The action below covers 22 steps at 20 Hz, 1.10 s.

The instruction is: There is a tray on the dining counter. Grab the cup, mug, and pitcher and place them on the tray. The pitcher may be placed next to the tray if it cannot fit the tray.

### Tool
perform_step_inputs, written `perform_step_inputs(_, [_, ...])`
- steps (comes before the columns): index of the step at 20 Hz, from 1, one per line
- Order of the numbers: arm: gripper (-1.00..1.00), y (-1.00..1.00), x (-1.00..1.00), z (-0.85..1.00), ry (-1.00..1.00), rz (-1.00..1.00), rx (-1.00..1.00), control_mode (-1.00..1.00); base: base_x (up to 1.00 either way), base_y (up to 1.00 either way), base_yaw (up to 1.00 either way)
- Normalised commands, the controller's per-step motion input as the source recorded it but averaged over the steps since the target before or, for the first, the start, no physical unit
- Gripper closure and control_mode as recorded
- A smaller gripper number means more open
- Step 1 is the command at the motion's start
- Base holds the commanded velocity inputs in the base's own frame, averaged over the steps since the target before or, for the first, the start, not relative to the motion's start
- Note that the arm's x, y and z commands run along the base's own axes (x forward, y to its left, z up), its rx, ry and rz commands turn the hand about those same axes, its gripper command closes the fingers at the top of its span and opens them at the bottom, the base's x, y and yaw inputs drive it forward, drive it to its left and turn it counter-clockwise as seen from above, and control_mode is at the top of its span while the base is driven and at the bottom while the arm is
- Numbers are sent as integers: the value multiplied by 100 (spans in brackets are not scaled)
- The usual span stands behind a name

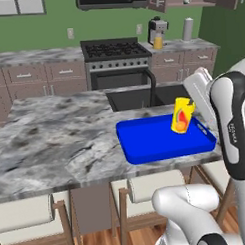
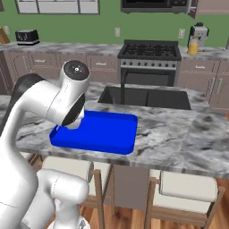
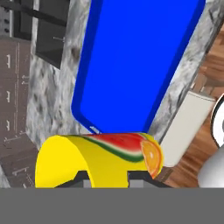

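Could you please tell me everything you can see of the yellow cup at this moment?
The cup is a small yellow one with a handle and a red, green and orange fruit picture on its side. It is tilted above the right part of the blue tray. The hand view shows its open mouth close up, the gripper shut on it.

The grey-white marbled table (image 1: 55, 142) carries a bright blue tray (image 1: 155, 141) near its front edge, flat on the stone. A dark sink (image 1: 138, 96) with a black faucet (image 1: 152, 86) is set into it, behind the tray.
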Motion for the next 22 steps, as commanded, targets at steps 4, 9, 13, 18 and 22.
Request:
perform_step_inputs(4, [100,38,24,-23,0,19,0,-100,0,0,0])
perform_step_inputs(9, [100,25,29,-31,-3,15,0,-100,0,0,0])
perform_step_inputs(13, [100,14,42,-28,-1,12,0,-100,0,0,0])
perform_step_inputs(18, [100,3,53,-26,0,6,0,-100,0,0,0])
perform_step_inputs(22, [100,0,59,-25,0,0,0,-100,0,0,0])
